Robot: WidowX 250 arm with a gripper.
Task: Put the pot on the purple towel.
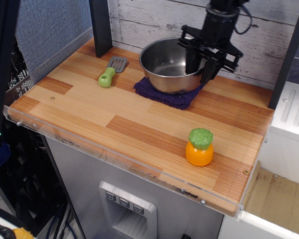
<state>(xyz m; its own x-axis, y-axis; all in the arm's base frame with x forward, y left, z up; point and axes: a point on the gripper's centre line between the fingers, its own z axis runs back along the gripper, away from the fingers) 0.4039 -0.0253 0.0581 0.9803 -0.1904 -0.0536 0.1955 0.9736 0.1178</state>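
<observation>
A: Pot [172, 64] sits on the purple towel [170, 94] at the far side of the wooden counter [139, 124], covering most of the cloth; only the towel's near edge and corners show.

B: And the gripper [203, 62]?

A: It straddles the pot's right rim, 1 finger inside the bowl and 1 outside. The fingers look spread a little apart from the steel, so I judge it open, though the rim partly hides the contact and I would not swear to it.

B: Which step is this, then?

A: The release, by my reading. The placing looks done. What is left calls for a straight lift, clear of the rim, without dragging the inner finger against the wall and shifting the pot off the cloth.

B: Anything in the way?

A: Little. A spatula with a green handle [110, 73] lies to the left of the pot, apart from it. 1 orange-and-green toy [200, 147] stands at the near right, well apart. The plank wall [154, 20] is just behind the pot, and a dark post [100, 25] rises at the far left, so the free way out is upward.
</observation>
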